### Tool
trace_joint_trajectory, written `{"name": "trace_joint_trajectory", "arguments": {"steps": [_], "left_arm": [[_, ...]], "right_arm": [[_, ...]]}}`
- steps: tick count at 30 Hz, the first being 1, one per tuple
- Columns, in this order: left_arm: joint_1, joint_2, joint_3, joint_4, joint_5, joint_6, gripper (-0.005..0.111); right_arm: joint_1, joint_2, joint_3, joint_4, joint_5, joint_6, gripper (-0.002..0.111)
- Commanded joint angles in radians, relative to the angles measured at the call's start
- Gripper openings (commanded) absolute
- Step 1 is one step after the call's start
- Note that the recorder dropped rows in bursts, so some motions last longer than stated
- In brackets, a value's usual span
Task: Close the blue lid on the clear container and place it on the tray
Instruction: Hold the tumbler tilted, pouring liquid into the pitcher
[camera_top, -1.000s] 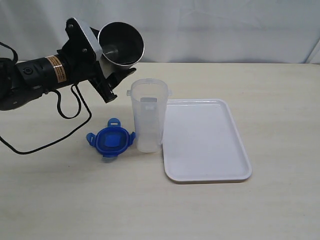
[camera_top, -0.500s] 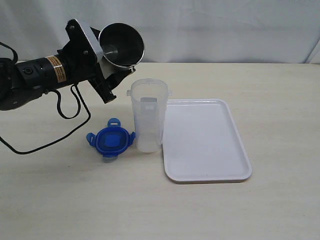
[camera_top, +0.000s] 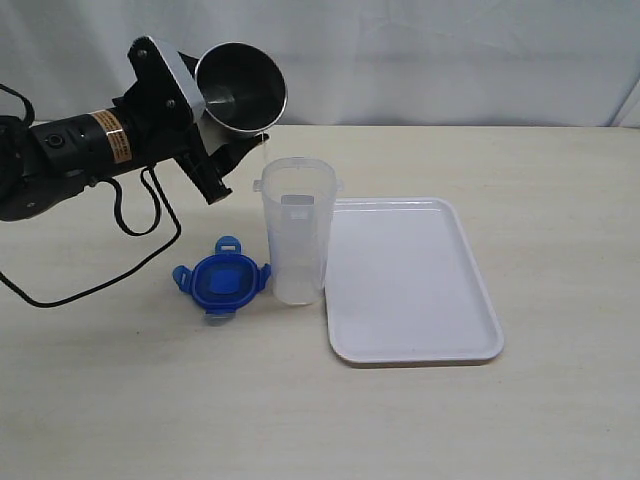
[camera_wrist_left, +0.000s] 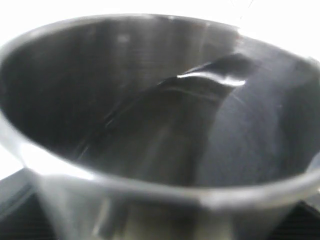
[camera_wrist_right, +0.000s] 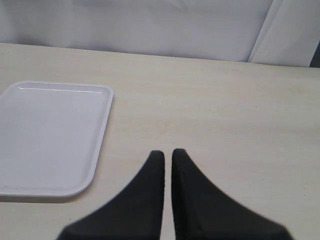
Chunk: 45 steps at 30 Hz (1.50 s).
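bearing the tray (camera_top: 410, 290), a pale table (camera_top: 150, 400) meets white curtain (camera_top: 450, 60).

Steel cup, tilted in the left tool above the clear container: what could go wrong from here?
1. The steel cup has its lip over only the edge of the mouth of the clear container, so whatever pours might miss and wet the table or the blue lid beside it.
2. The container is tall, narrow and unheld; a bump from the left tool could tip it onto the tray.
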Motion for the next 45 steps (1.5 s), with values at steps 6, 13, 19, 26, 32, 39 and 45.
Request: {"name": "trace_joint_trajectory", "arguments": {"steps": [6,13,19,26,32,39,45], "left_arm": [[-0.002,-0.021,-0.020,-0.041,-0.072,0.036,0.000],[-0.002,-0.021,-0.020,-0.043,-0.072,0.058,0.000],[-0.002,-0.021,-0.020,-0.043,-0.069,0.087,0.000],[-0.002,-0.021,-0.020,-0.043,-0.065,0.096,0.000],[-0.002,-0.021,-0.020,-0.043,-0.066,0.104,0.000],[-0.002,-0.021,-0.020,-0.043,-0.064,0.110,0.000],[-0.002,-0.021,-0.020,-0.043,-0.064,0.110,0.000]], "right_arm": [[-0.005,0.005,-0.004,0.002,-0.002,-0.002,0.006],[-0.005,0.005,-0.004,0.002,-0.002,-0.002,0.006],[-0.005,0.005,-0.004,0.002,-0.002,-0.002,0.006],[-0.005,0.005,-0.004,0.002,-0.002,-0.002,0.006],[-0.005,0.005,-0.004,0.002,-0.002,-0.002,0.006],[-0.005,0.005,-0.004,0.002,-0.002,-0.002,0.006],[-0.005,0.005,-0.004,0.002,-0.002,-0.002,0.006]]}}
